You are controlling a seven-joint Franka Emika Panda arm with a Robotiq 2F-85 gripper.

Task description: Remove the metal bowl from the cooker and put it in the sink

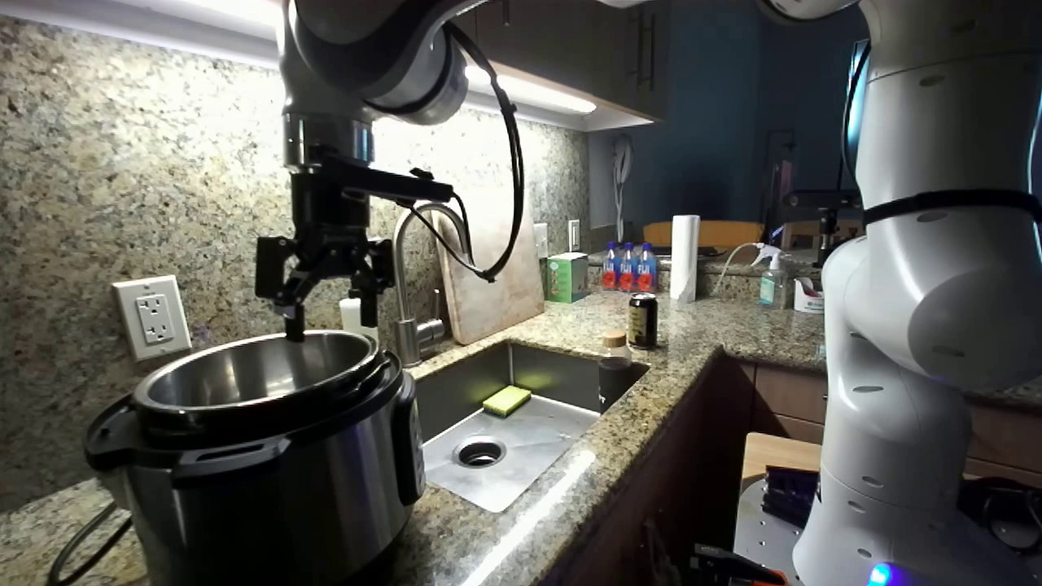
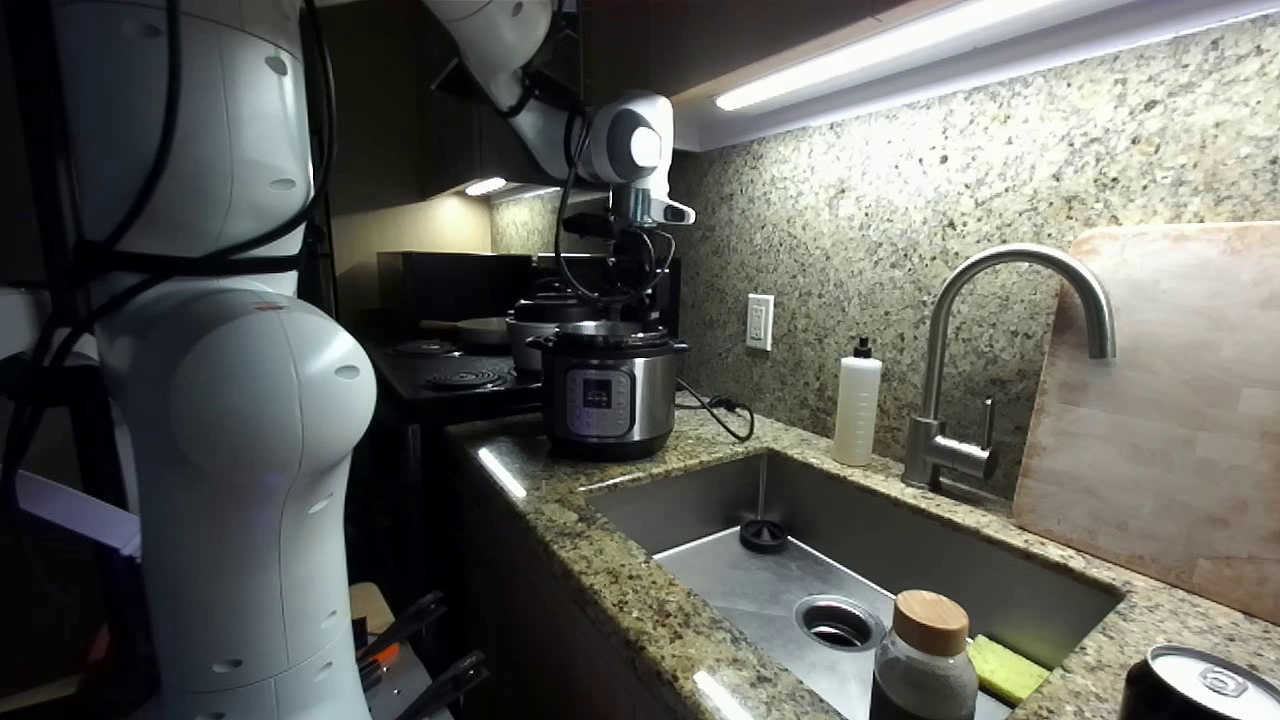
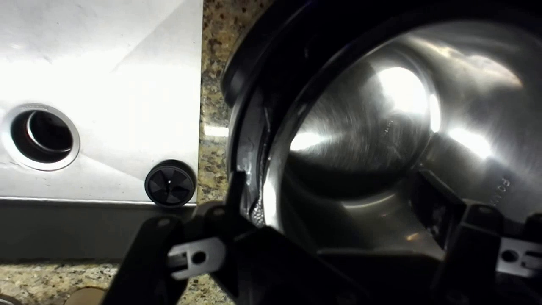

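"Where was the metal bowl (image 1: 236, 379) seen?"
"Inside the cooker (image 1: 269, 488), at left in an exterior view."
"The gripper (image 1: 331, 319)?"
"It was spread wide over the bowl's rim, nothing grasped."
"Farther right?"
"A sponge (image 1: 506, 400) was seen in the sink (image 1: 541, 443)."

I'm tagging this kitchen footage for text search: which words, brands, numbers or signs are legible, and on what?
"FIJI": the blue-capped bottles.
Too small or blurred to read: markings inside the metal bowl; the display panel of the cooker; print on the black can, green box, spray bottle and white container.
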